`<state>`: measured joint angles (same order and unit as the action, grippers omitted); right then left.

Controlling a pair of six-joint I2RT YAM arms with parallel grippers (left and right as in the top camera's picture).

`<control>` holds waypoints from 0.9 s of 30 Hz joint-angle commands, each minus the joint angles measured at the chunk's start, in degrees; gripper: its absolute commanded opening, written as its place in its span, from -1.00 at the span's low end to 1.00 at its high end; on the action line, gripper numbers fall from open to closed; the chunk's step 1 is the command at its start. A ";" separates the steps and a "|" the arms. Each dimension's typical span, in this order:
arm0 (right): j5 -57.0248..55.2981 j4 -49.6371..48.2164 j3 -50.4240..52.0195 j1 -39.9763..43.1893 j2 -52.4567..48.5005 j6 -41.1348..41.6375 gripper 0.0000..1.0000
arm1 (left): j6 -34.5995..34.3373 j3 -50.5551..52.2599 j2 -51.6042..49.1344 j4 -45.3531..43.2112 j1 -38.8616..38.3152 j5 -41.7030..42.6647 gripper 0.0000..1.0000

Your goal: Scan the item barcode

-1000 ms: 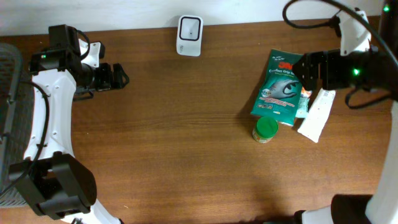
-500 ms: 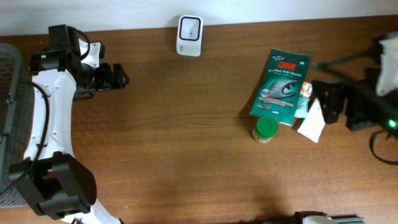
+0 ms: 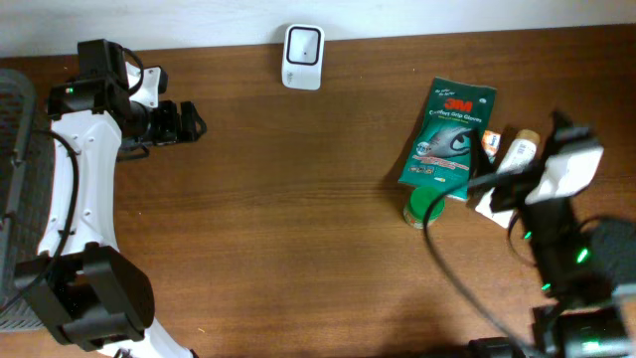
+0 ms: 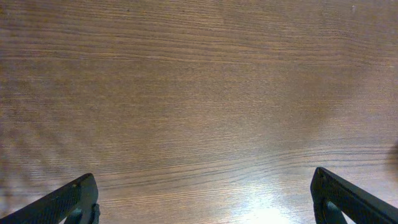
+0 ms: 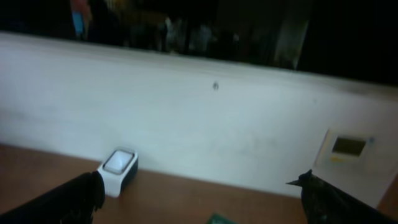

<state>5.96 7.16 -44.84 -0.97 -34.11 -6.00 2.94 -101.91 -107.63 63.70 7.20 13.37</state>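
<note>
**A:** so what are your grippers actually on right now?

**B:** Nothing lol. My left gripper [image 3: 187,121] is spread wide over bare table [image 4: 199,74]. That arm is bent at the far-left corner and points right. The scanner [image 3: 302,43] sits at the far edge. The glove pack [image 3: 452,134] lies flat on the right, long axis nearly front-to-back, 3M end toward the wall [image 5: 217,124], with a green-lid jar [image 3: 425,207] just beside its near end. My right gripper [image 5: 199,190] is wide apart too, empty, tipped up facing that wall.

Near the right pincer [image 5: 198,182]: one green glove packet [image 3: 449,134], one green-lidded jar [image 3: 425,207], one white tube [image 3: 509,164]. Well ahead of it, one scanner [image 3: 302,43].
</note>
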 commanded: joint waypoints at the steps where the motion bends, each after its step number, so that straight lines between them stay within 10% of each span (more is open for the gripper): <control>1: -0.68 -10.19 14.95 -0.61 8.76 0.28 0.97 | 0.09 -0.35 -0.02 0.04 0.11 0.28 0.98; 17: -3.69 -17.00 44.19 -3.56 33.53 0.74 0.97 | 0.09 -0.35 -0.02 0.04 0.11 0.28 0.98; 27: -4.74 -2.60 44.52 -3.56 33.92 3.32 0.97 | 0.09 -0.35 -0.02 0.04 0.11 0.28 0.98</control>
<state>2.17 4.12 -0.60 -4.10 -0.95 -4.25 2.94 -101.91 -107.63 63.66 7.20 13.45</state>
